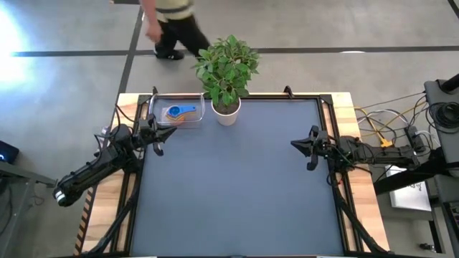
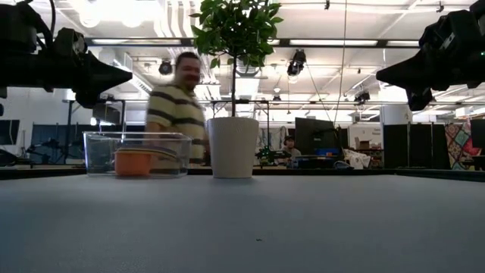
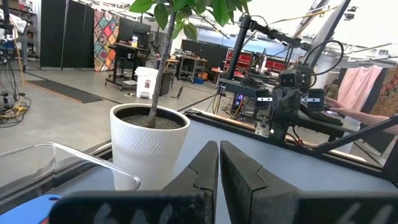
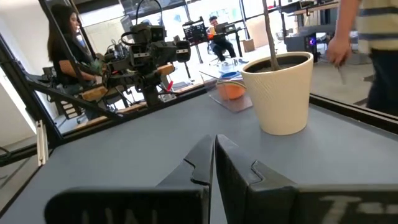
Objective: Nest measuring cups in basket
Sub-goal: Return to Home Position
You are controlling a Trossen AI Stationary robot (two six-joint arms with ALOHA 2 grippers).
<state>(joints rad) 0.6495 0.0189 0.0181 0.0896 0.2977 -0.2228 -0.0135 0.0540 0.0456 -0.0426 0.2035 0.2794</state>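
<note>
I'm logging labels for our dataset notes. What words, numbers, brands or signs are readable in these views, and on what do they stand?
No text can be read in any view.
The white sheet right of the table: dark print, too small to read.
The measuring cups in the basket and the white plant pot: no markings visible.
The left gripper and the right gripper: pale markings, too unclear to read.
</note>
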